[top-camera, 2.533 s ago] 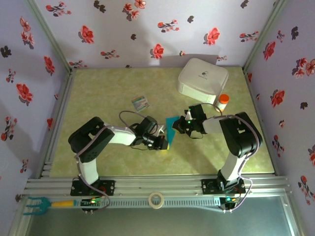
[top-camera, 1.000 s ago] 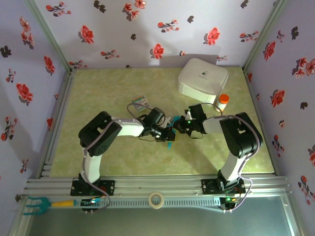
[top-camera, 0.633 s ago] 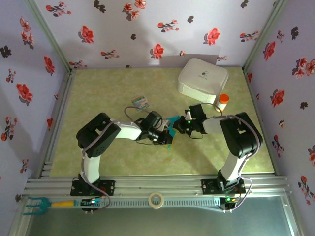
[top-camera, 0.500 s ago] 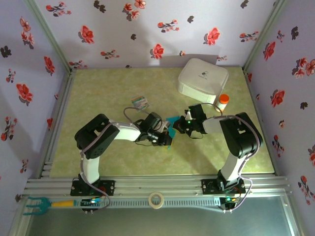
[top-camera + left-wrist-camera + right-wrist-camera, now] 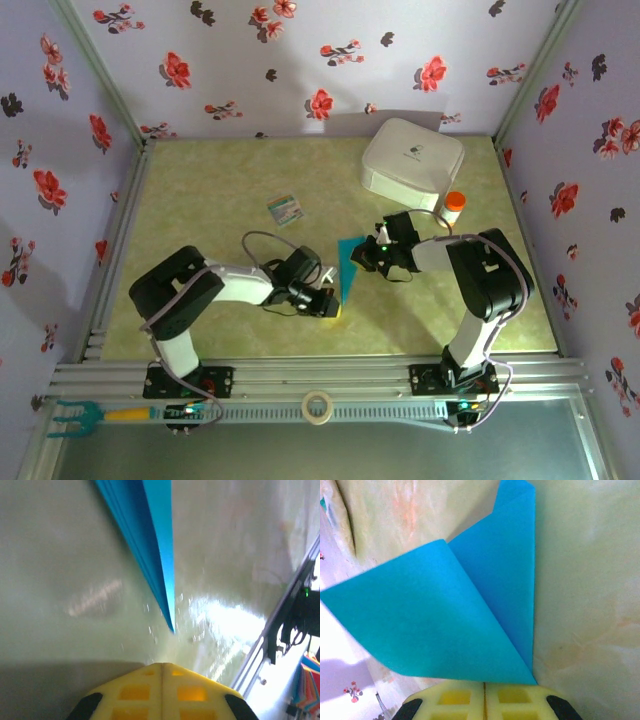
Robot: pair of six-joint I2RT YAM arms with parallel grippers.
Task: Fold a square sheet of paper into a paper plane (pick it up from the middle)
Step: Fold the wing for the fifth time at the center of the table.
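- The blue paper (image 5: 348, 265) lies in the middle of the green surface (image 5: 220, 180), between the two tools; it is bright and plain; it is wide at the far end and thin and pointy at the near end
- In the left wrist view the blue paper (image 5: 150, 545) looks like a long thin spike with folds running along it; its tip points at the left tool (image 5: 161, 692)
- The left tool (image 5: 330, 306) is squeezed tight and holds nothing; it sits just beside the tip
- In the right wrist view one flap of the blue paper (image 5: 435, 615) curls up off the surface; a fold runs to a corner
- The right tool (image 5: 485, 696) is squeezed tight too; that corner touches it; I cannot tell if any paper is pinched
- The right tool (image 5: 362, 258) is at the wide end
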